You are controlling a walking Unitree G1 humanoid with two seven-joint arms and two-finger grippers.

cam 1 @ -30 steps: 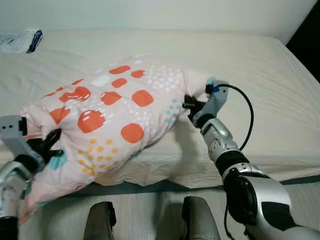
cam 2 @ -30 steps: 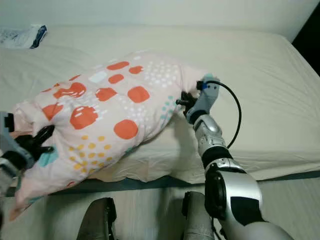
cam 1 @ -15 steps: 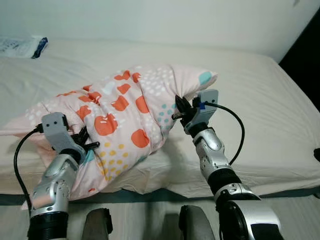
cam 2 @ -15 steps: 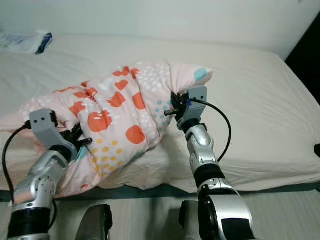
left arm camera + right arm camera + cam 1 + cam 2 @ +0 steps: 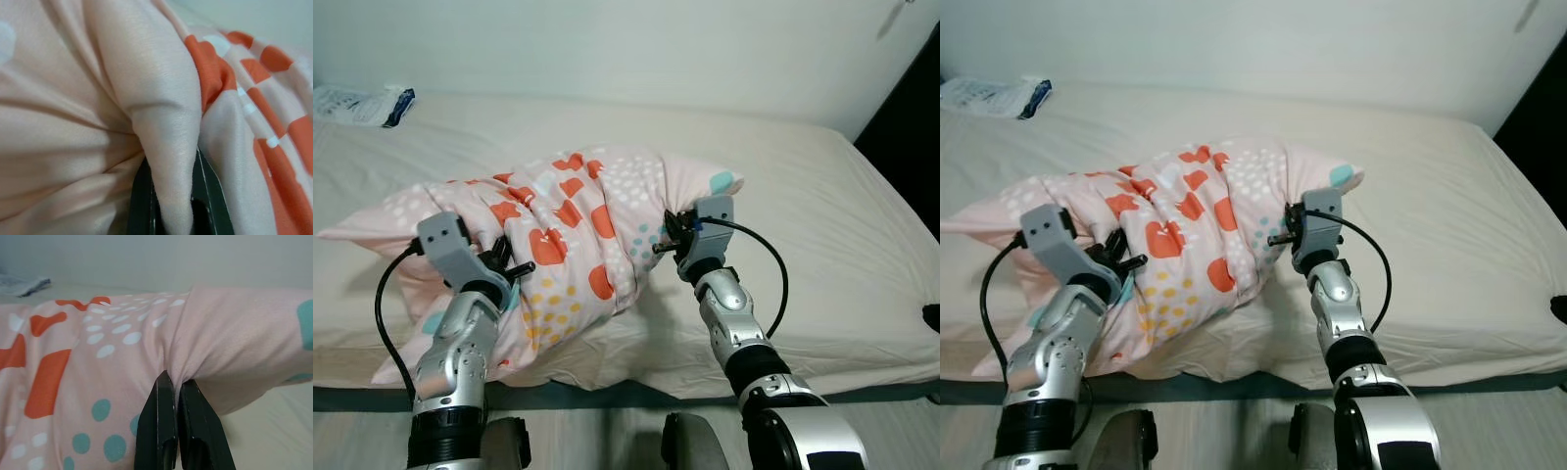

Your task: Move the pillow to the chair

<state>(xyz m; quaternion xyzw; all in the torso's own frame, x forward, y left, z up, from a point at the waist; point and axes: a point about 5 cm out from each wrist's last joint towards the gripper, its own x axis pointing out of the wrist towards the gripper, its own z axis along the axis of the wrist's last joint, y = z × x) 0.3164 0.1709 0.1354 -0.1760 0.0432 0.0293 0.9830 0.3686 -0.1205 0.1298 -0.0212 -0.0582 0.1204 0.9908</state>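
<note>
Pink pillow hangs bunched between my left gripper and right gripper, both pinched tight on fabric so it lifts evenly off the bed.

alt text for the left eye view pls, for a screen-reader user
Two silver robot arms pinch a pale pink pillow with orange and teal spots from either side, the left hand on its near end and the right hand by its far corner. The pillow is bunched above a cream-sheeted bed.
</note>
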